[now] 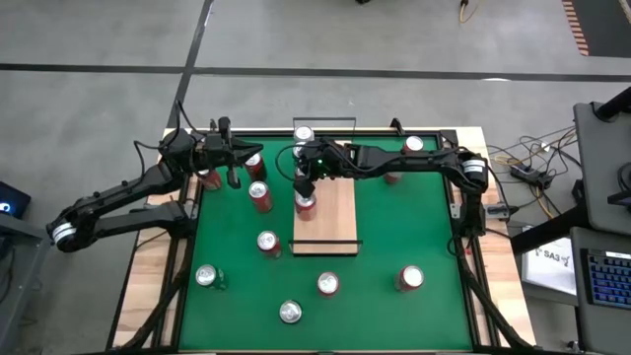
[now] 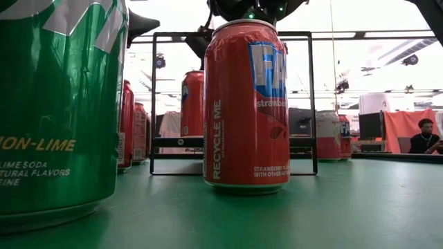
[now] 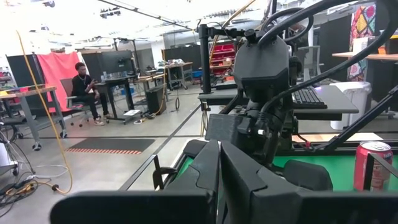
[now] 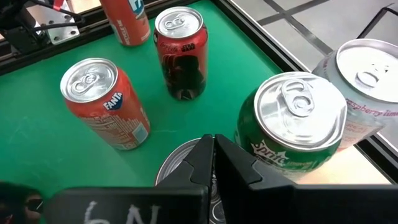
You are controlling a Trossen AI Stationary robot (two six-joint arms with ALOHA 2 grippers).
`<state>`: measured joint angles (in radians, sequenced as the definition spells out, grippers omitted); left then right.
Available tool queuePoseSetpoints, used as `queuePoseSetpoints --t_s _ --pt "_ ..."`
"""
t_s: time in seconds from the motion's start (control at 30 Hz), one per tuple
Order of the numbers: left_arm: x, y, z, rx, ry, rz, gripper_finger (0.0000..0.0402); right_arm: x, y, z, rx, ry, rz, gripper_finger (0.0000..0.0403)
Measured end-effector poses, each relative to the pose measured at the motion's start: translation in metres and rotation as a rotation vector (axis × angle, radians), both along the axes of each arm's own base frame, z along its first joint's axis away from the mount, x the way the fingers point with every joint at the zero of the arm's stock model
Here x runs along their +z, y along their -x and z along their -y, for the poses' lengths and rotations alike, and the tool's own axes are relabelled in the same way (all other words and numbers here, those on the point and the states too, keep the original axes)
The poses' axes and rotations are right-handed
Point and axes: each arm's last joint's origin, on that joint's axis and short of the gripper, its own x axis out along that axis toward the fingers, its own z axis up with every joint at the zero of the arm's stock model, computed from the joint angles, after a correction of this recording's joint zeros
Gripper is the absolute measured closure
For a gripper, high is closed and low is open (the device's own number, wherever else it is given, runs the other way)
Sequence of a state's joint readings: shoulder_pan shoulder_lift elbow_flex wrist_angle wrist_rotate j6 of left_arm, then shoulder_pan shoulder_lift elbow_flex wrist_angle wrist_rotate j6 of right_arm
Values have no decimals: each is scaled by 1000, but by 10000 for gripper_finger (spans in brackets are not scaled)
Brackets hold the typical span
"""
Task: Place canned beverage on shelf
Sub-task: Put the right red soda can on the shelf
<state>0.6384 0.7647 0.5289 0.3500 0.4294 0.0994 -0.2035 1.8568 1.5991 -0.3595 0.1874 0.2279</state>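
Wood-grain shelf (image 1: pixel 330 222) is lying at the mat's centre, with a red can (image 1: pixel 306 204) standing midway along its left edge. Right gripper (image 1: pixel 305 184) is hovering directly above that can, jaws closed on nothing. Left gripper (image 1: pixel 233 168) is waiting at the mat's ten o'clock edge, jaws also closed.

1. Two dark, jointed arms are seen beside the green mat (image 1: pixel 394 237), each built of black segments.
2. A pale band is worn at the elbow of each arm.
3. A green light is lit on the right arm's wrist.
4. White handwriting is marked on the right gripper (image 4: pixel 213 152).
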Motion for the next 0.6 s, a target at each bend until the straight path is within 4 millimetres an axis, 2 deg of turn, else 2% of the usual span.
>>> queuePoseSetpoints --t_s 0.23,0.6 --pt "0 0 0 0 0 0 402 2 0 0 1 4 16 394" --pt "0 0 0 0 2 -2 402 19 6 -4 10 11 60 394"
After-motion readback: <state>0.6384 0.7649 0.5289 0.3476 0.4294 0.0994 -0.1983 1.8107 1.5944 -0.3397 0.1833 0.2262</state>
